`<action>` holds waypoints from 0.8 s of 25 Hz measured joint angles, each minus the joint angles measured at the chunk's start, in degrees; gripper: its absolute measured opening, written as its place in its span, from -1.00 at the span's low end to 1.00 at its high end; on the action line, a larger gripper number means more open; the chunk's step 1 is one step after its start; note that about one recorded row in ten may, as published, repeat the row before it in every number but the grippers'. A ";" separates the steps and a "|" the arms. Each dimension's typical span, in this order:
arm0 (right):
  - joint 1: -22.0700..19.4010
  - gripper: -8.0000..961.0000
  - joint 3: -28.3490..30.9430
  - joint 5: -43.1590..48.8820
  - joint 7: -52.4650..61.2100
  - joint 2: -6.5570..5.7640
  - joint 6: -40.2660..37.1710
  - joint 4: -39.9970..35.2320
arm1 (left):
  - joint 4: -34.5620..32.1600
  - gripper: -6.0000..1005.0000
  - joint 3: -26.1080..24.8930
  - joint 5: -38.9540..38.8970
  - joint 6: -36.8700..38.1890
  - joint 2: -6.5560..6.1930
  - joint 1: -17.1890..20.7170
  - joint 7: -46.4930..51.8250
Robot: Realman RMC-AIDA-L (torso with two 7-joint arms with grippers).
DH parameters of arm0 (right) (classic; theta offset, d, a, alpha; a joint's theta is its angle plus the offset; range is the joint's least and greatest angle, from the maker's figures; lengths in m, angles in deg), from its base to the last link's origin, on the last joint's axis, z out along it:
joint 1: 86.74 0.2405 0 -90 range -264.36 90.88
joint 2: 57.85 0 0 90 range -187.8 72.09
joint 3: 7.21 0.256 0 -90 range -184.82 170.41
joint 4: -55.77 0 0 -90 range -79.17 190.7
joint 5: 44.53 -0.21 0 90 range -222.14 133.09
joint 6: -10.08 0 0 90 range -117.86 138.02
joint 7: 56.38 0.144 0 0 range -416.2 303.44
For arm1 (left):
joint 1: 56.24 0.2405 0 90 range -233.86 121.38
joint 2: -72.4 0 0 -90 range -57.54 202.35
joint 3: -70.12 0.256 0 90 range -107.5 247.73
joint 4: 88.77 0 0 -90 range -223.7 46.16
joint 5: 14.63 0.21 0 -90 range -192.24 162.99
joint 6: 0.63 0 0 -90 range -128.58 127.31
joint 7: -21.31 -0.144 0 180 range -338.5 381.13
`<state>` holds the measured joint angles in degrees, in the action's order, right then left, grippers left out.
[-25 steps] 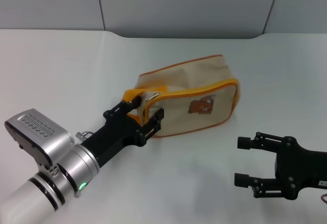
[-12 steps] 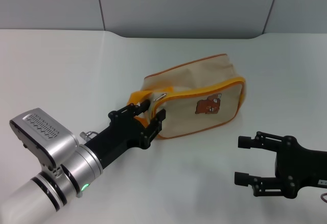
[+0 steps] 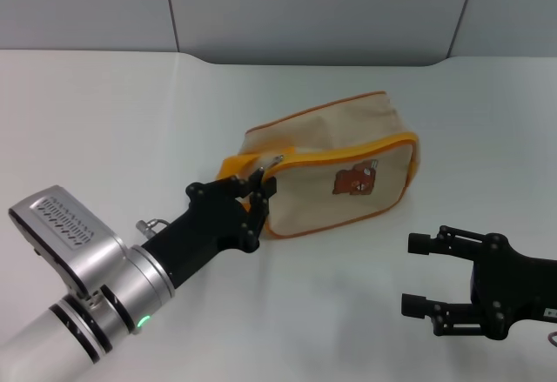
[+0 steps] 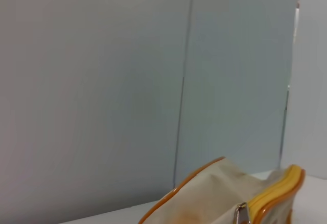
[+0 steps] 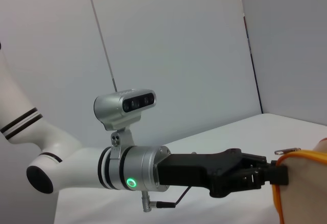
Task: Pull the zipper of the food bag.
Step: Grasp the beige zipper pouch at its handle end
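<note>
The beige food bag (image 3: 348, 143) with orange piping and a bear print lies on the white table, one end toward my left arm. My left gripper (image 3: 261, 180) is at that near end with its fingers closed together at the base of the silver zipper pull tab (image 3: 273, 161), whose free end sticks up above the fingertips. The orange strap handle (image 3: 237, 163) lies just beside the fingers. The left wrist view shows the bag (image 4: 214, 193) and the tab (image 4: 240, 215). My right gripper (image 3: 411, 273) is open and empty, low on the table right of the bag.
The white table (image 3: 104, 112) stretches to the left and behind the bag, with a grey wall panel (image 3: 313, 8) at the back. The right wrist view shows my left arm (image 5: 138, 173) reaching to the bag's orange edge (image 5: 301, 157).
My left gripper's fingers, spread open either side of the bag's near end before, have closed together at the pull tab. The bag shifted slightly to the right. The right arm stayed still.
</note>
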<state>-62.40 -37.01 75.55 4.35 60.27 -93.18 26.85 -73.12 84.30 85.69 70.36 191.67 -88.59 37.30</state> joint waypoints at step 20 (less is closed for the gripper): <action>-4.00 0.74 1.00 -15.82 -0.51 0.04 0.07 -0.28 | -6.37 -0.81 -0.89 2.21 9.34 -0.12 0.93 0.13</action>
<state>-66.40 -36.01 59.73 3.84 60.31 -93.11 26.57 -79.49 83.41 87.90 79.69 191.55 -87.66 37.43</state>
